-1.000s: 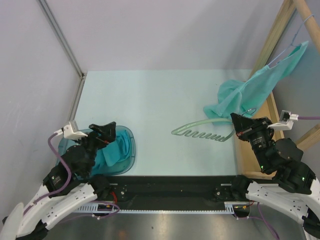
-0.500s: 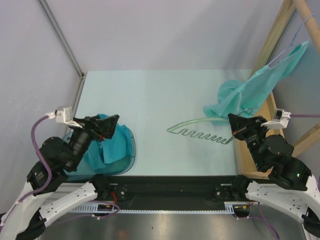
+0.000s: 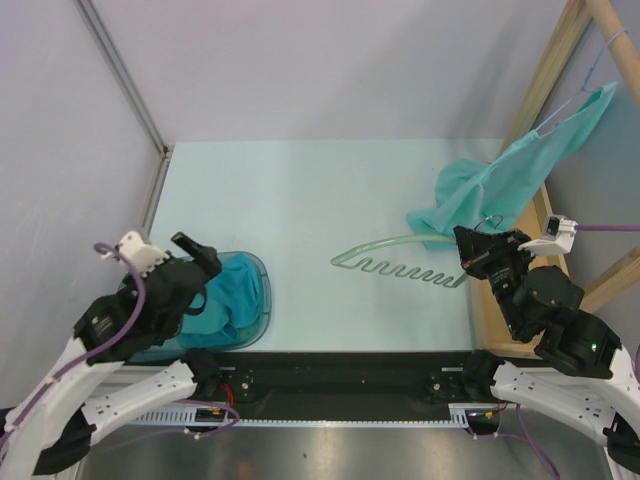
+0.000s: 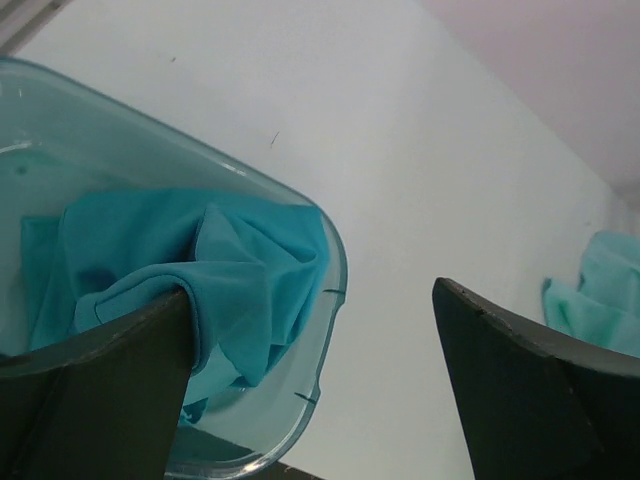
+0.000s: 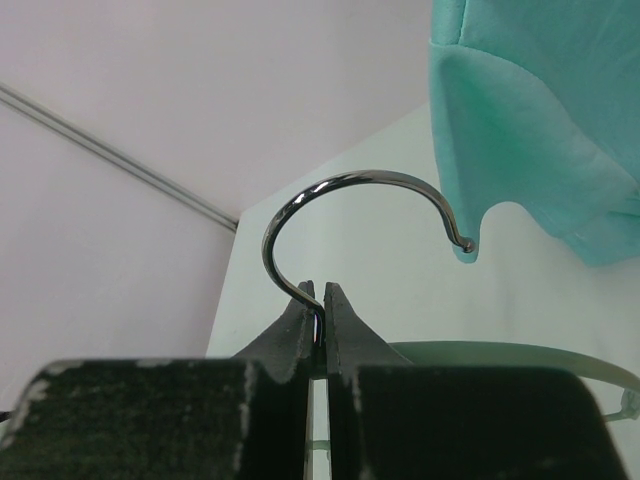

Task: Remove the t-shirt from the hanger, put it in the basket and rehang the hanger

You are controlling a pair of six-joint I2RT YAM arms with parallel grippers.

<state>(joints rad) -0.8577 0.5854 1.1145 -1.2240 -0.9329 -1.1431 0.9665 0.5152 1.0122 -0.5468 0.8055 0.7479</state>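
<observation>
From above, the left gripper (image 3: pixel 200 262) hangs over a blue tub (image 3: pixel 262 300) at the near left of the bench (image 3: pixel 300 190). A teal t-shirt (image 3: pixel 235 295) lies crumpled inside the tub, well apart from the pale green hanger (image 3: pixel 400 268). The hanger is held bare above the bench, so the shirt looks already off it and dropped where it belongs. The right gripper (image 3: pixel 478 252) sits at the hanger's right end, probably to carry it off. A second, mint-coloured shirt (image 3: pixel 480 185) drapes from the wooden rack (image 3: pixel 545 75) onto the far right of the bench; what it hangs from is too small to make out.

The left wrist camera shows that gripper spread wide with nothing between its fingers. The teal shirt sits below in the tub, one fold riding up near the rim.

The right wrist camera shows that gripper pinched tight on the stem of the metal hook (image 5: pixel 352 175). That narrow hold suits thin wire and gives control of the whole frame. The mint shirt hangs just beyond the hook's tip; I cannot tell whether they touch.
</observation>
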